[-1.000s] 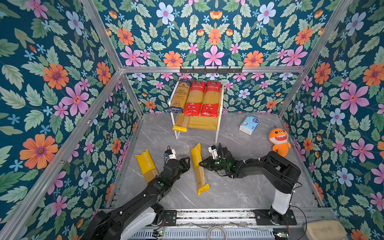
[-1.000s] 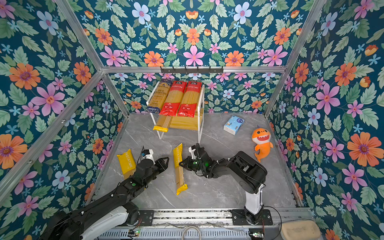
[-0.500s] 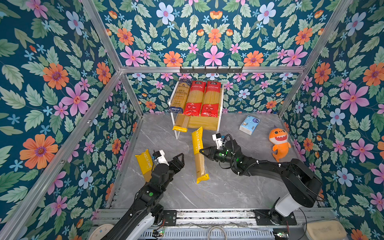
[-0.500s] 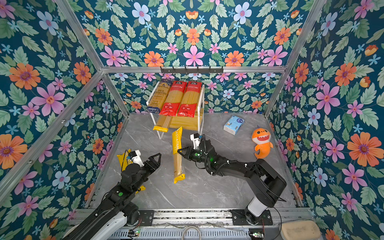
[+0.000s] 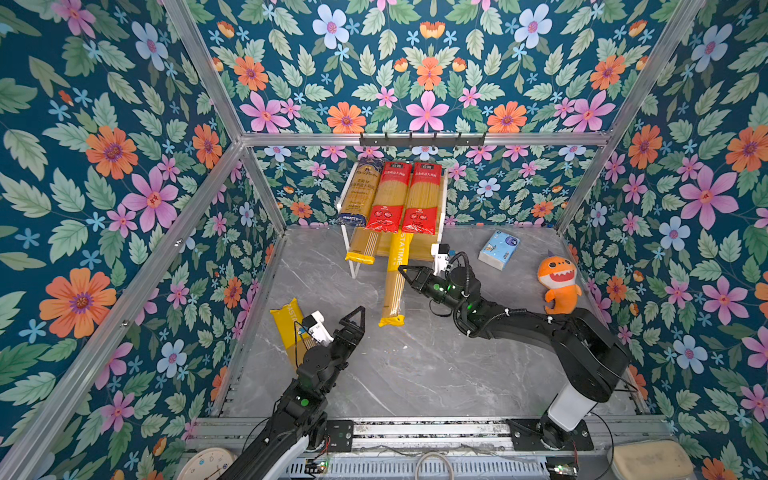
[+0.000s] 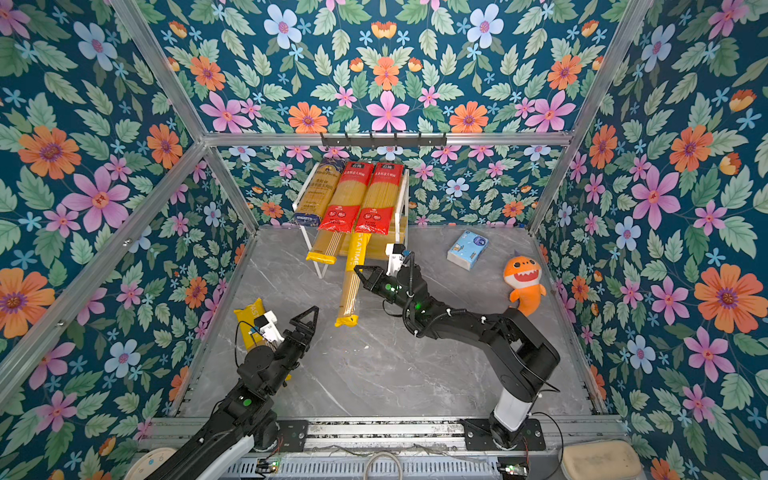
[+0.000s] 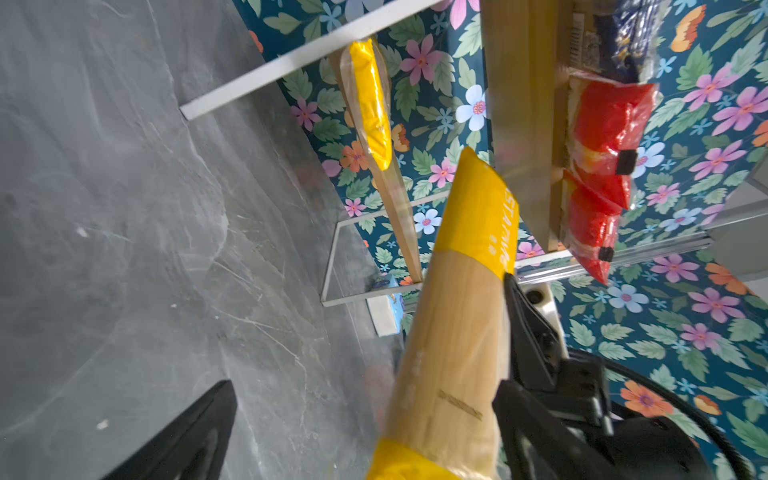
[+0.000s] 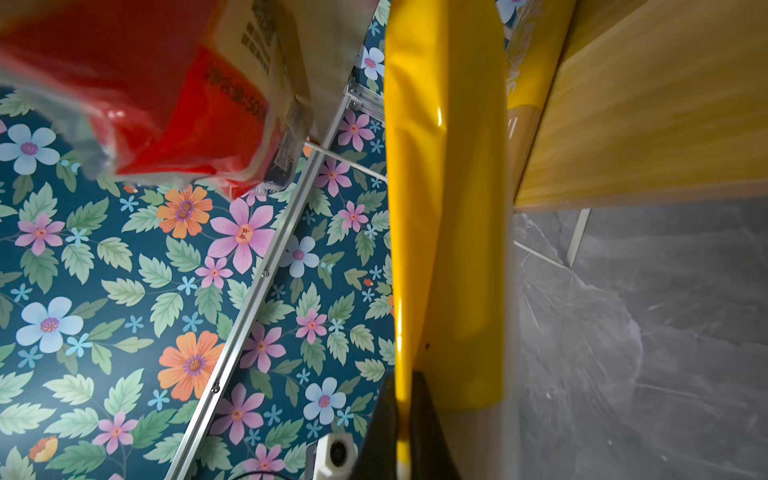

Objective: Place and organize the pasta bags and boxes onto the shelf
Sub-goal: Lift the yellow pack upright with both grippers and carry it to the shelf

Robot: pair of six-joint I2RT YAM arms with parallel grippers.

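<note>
Two-tier shelf (image 5: 423, 248) at far wall, under hook rail (image 5: 422, 139). Top tier: navy pack (image 5: 361, 191), red packs (image 5: 388, 195) side by side. Lower board, left: yellow pack (image 5: 365, 245). Second yellow pack (image 5: 395, 282) with far end at lower board beneath overhanging red ends, near end over floor, pinched at right edge by right gripper (image 5: 404, 271). Third yellow pack (image 5: 286, 320) on floor, near left, partly hidden by left gripper (image 5: 340, 328), jaws spread, empty. Far right: shark toy (image 5: 559, 282), tissue pack (image 5: 498, 249).

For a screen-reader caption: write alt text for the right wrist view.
The right gripper is shut on the edge of a yellow pasta pack that runs alongside a wooden shelf board. A red pack juts out nearby, floral wallpaper behind.
</note>
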